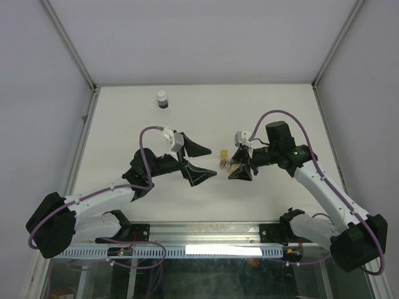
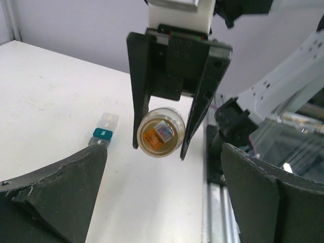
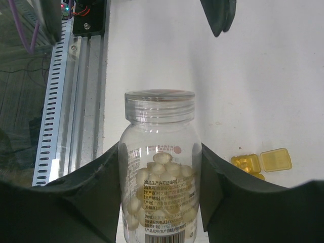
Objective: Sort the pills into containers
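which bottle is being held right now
The clear pill bottle, clamped in the right gripper; the white-capped bottle stands alone, nowhere near a gripper.

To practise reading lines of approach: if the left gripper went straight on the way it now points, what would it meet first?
Most likely the clear plastic pill bottle, lid end first, held in the right gripper. How far apart they are is unclear.

White table (image 1: 124, 124), matte, evenly lit. Plain pale grey walls (image 1: 206, 37) on the left, far and right sides. Metal posts (image 1: 68, 43) stand at both far corners. Slotted rail (image 1: 87, 251) along the near edge, bright glare at its middle.
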You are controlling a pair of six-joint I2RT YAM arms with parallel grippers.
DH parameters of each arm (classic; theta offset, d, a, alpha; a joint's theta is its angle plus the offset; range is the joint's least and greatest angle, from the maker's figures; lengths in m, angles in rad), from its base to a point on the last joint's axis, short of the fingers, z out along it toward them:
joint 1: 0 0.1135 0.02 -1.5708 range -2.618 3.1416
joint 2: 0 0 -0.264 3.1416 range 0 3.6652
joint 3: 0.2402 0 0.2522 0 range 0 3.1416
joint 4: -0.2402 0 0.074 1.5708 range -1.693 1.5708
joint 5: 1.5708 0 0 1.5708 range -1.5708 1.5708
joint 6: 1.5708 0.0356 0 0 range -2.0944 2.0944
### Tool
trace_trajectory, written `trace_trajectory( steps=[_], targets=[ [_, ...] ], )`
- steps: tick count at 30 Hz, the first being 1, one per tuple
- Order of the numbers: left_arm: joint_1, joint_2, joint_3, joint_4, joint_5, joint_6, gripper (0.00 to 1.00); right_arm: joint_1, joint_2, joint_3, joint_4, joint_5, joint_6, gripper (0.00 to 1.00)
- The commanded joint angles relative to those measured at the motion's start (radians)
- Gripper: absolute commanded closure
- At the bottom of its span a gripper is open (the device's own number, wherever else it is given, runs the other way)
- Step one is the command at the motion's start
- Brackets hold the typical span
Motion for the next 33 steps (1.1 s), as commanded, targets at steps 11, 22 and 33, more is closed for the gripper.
trace_trajectory(
  steps=[11, 22, 33],
  targets=[
    [-0.113, -0.047, 0.197, -0.481, -0.384, -0.392, 0.20, -0.001, 0.002, 0.032, 0.042, -0.019, 0.003, 1.00],
    [-0.126, 0.061, 0.273, -0.458, -0.293, -0.386, 0.34, -0.002, 0.000, 0.033, 0.042, -0.019, 0.003, 1.00],
    [-0.128, 0.083, 0.289, -0.454, -0.207, -0.375, 0.60, -0.002, -0.005, 0.032, 0.041, -0.020, 0.003, 1.00]
  ],
)
